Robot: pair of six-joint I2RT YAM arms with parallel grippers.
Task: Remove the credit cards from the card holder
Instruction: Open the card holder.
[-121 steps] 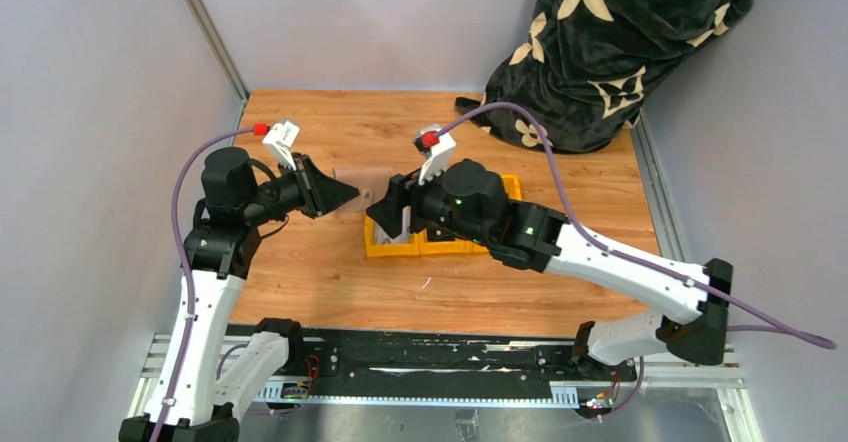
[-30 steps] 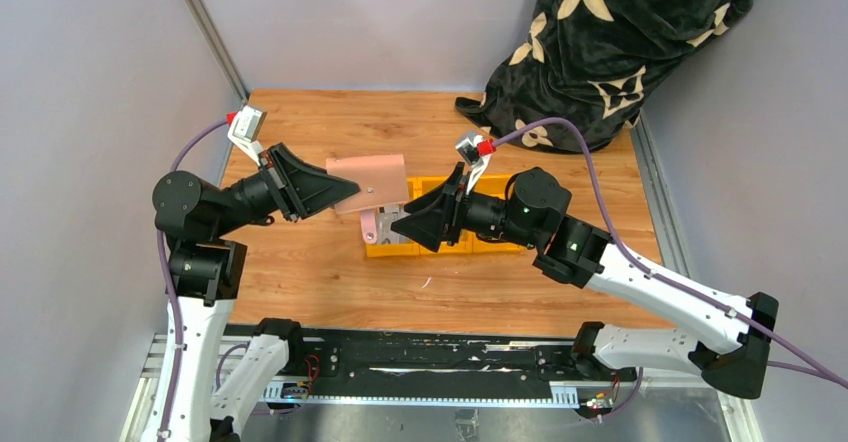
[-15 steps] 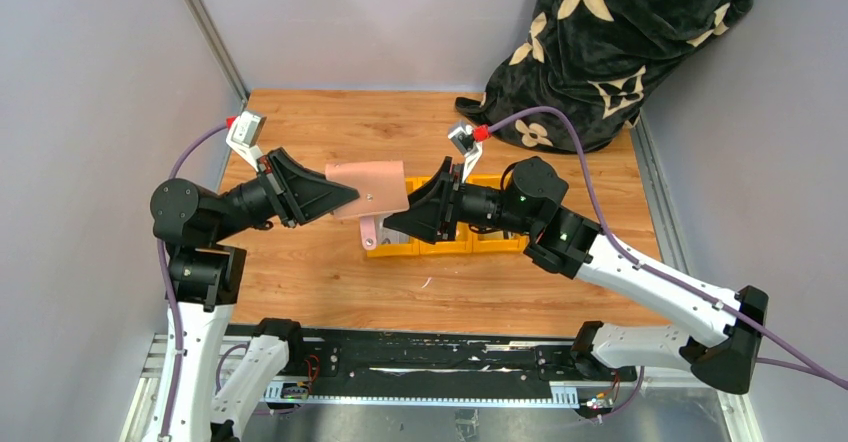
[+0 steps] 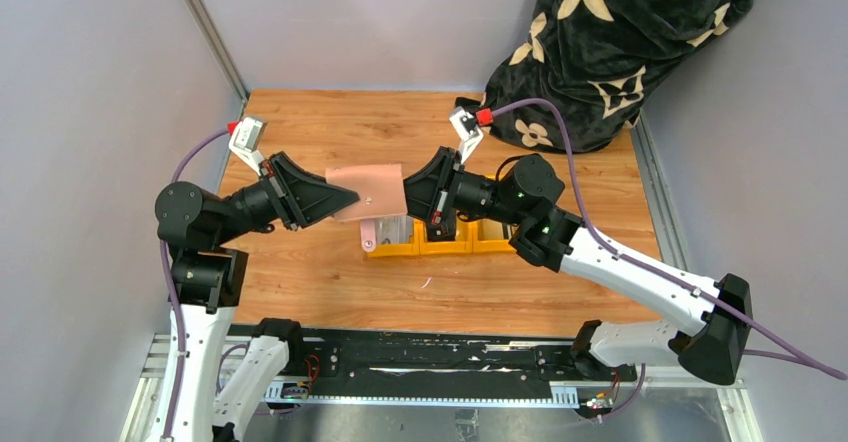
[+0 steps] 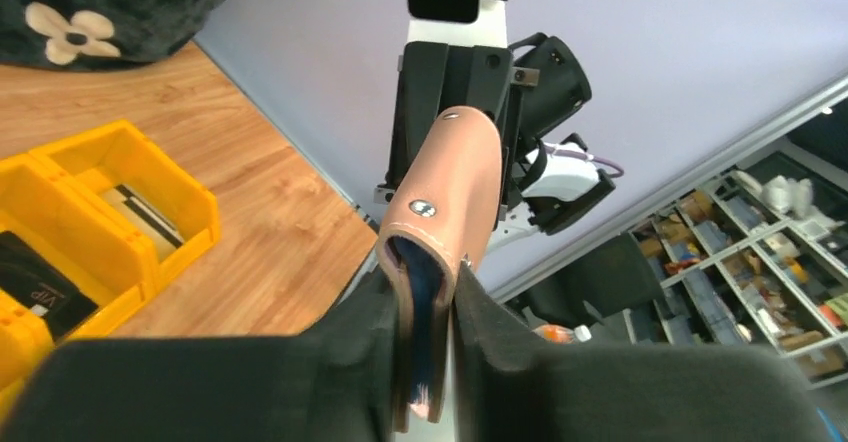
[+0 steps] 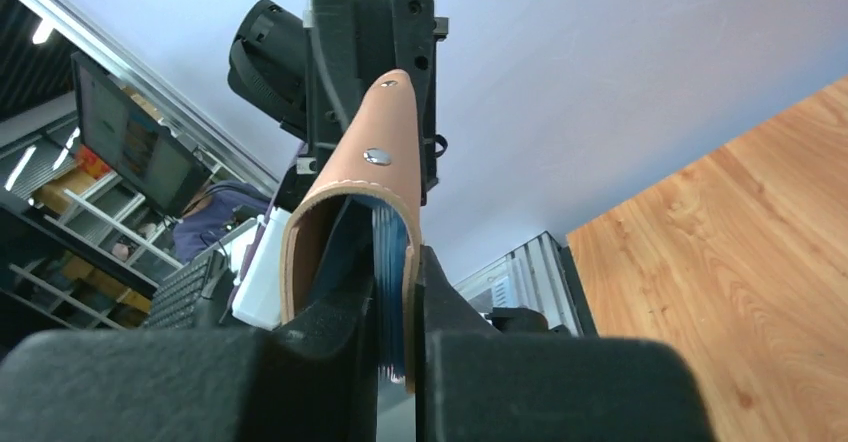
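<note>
The card holder [image 4: 368, 192], pinkish-tan leather outside and blue inside, hangs in the air between both arms above the yellow bins. Its tab [image 4: 369, 234] dangles below. My right gripper [image 4: 412, 198] is shut on its right edge: in the right wrist view one finger sits inside the fold and one outside, pinching the blue slot layers and outer leaf of the card holder [image 6: 372, 177]. My left gripper [image 5: 425, 287] brackets the left edge of the card holder [image 5: 447, 197], jaws slightly parted, a sliver of light beside one finger. The credit cards are hidden.
A row of yellow bins [image 4: 470, 246] stands on the wooden table under the holder. One bin holds a black wallet [image 5: 35, 284]. A dark flowered blanket [image 4: 620, 42] fills the back right corner. Grey walls close in the left and rear.
My right gripper moved up to the holder's right edge and shut on it. My left gripper's jaws loosened a little. The holder stayed in about the same place.
</note>
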